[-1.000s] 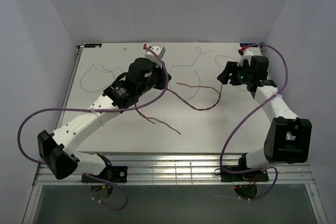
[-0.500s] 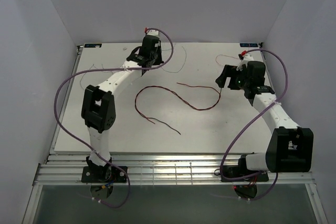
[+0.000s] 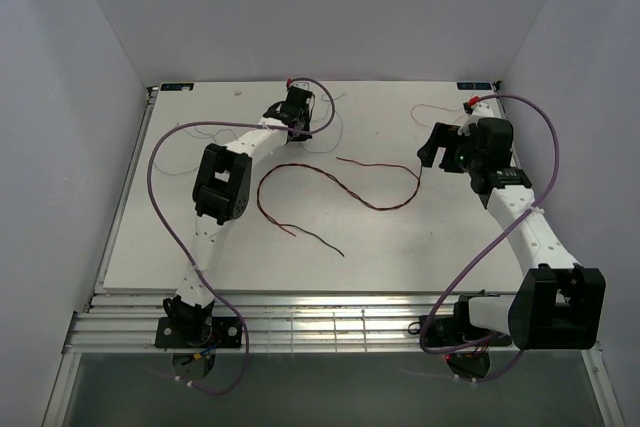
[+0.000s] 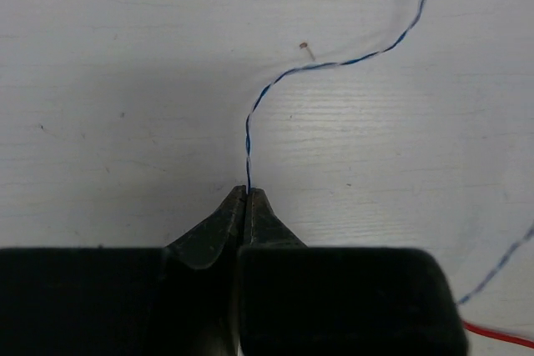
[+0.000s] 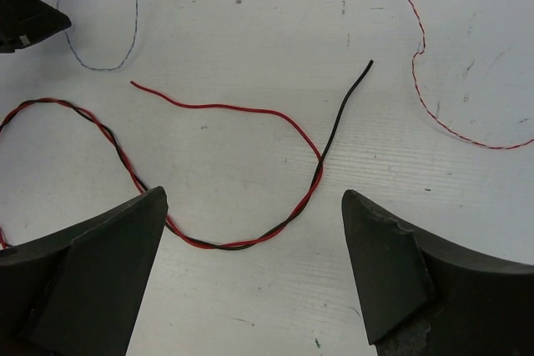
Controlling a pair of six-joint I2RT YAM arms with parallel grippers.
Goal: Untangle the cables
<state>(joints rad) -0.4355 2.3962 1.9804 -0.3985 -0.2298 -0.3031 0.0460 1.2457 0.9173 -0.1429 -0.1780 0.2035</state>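
A red and black twisted pair of cables (image 3: 330, 180) (image 5: 242, 243) snakes across the middle of the white table (image 3: 400, 247). Its free black end (image 5: 352, 89) and red end (image 5: 167, 97) split apart. My right gripper (image 3: 432, 147) (image 5: 252, 196) hovers open over this pair, with nothing between its fingers. At the far edge, my left gripper (image 3: 297, 115) (image 4: 247, 194) is shut on a thin blue-white strand (image 4: 275, 89) that runs off up and right. A pale red strand (image 5: 430, 110) (image 3: 432, 109) lies to the right. A fine bluish-grey strand (image 5: 117, 60) loops near the left gripper.
Purple hoses (image 3: 160, 197) arc around both arms. The left arm's elbow block (image 3: 222, 185) stands over the table's left half. White walls close in the back and sides. A slatted metal rail (image 3: 330, 322) runs along the near edge.
The left arm's elbow swung from the near-left corner up over the table while its gripper came down to the table at the far edge. The thin strands there were dragged. The right gripper opened wider.
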